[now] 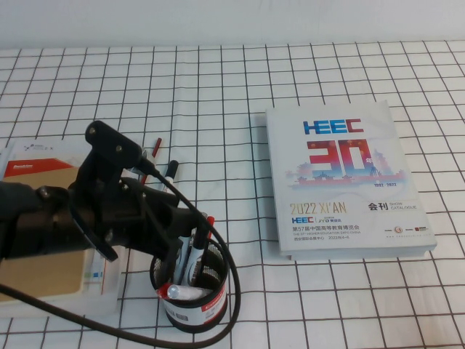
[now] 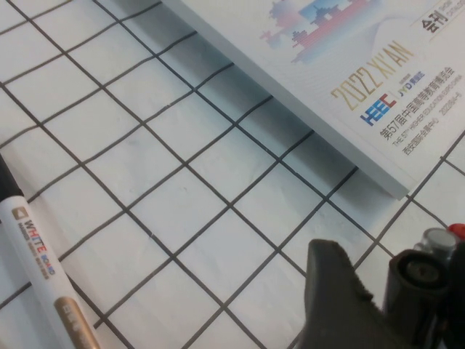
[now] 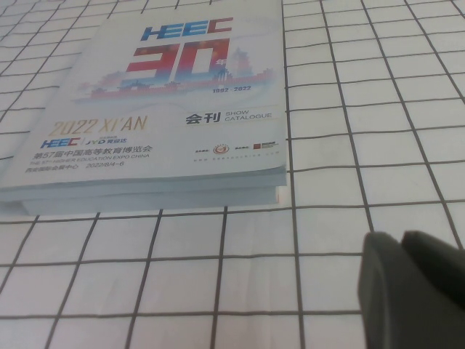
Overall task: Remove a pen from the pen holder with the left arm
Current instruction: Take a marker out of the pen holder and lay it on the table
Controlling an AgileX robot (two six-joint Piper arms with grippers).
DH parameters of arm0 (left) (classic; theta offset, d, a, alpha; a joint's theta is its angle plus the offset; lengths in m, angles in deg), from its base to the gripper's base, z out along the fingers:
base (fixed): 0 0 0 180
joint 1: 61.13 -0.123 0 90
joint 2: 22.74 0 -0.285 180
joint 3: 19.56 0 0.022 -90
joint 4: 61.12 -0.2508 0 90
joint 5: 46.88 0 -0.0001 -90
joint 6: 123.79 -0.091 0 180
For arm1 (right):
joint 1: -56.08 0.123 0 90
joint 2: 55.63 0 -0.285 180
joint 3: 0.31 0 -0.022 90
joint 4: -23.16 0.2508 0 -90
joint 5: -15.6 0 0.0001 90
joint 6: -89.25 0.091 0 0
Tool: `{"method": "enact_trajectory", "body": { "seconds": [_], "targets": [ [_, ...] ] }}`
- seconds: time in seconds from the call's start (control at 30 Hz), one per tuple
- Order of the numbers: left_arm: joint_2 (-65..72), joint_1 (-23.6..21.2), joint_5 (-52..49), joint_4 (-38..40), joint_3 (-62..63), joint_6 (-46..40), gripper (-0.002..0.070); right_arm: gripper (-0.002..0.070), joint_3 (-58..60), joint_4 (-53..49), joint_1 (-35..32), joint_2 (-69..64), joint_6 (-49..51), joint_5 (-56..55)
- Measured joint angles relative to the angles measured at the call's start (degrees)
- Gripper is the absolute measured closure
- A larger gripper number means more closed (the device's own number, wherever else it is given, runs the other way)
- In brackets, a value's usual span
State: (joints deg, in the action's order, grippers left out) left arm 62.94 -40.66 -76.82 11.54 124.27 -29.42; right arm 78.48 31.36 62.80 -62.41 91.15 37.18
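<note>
A black mesh pen holder (image 1: 212,299) with a red and white label stands near the table's front edge and holds several pens. My left gripper (image 1: 182,246) hangs right over it, open, among the pen tops. In the left wrist view both dark fingers show, one only partly, with a black pen cap (image 2: 418,280) between them. A grey-ended pen (image 2: 439,240) and a red tip (image 2: 458,231) stand just behind. My right gripper (image 3: 410,287) is shut on nothing, low over bare table near the book; the high view does not show it.
A thick HEEC catalogue (image 1: 341,178) lies flat to the right of the holder. A tray with a brown notebook (image 1: 43,225) sits at the left edge under my left arm. A white marker (image 2: 40,280) and a red pencil lie loose on the cloth behind the arm.
</note>
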Motion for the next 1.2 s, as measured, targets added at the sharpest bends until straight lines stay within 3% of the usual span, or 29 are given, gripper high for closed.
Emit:
{"method": "enact_trajectory", "body": {
  "seconds": [0.43, 0.9, 1.0, 1.2],
  "targets": [
    [0.0, 0.0, -2.2, 0.0, 0.0, 0.0, 0.0561, 0.0691, 0.0, 0.0, 0.0, 0.0, 0.0, 0.0],
    [-1.1, 0.0, -2.8, -1.2, 2.0, 2.4, 0.0562, 0.0691, 0.0, 0.0, 0.0, 0.0, 0.0, 0.0],
    [-2.7, 0.0, -3.5, -3.6, 4.3, 6.3, 0.0562, 0.0691, 0.0, 0.0, 0.0, 0.0, 0.0, 0.0],
    [-4.3, 0.0, -8.0, -15.5, 9.7, 19.8, 0.0562, 0.0691, 0.0, 0.0, 0.0, 0.0, 0.0, 0.0]
  ]
}}
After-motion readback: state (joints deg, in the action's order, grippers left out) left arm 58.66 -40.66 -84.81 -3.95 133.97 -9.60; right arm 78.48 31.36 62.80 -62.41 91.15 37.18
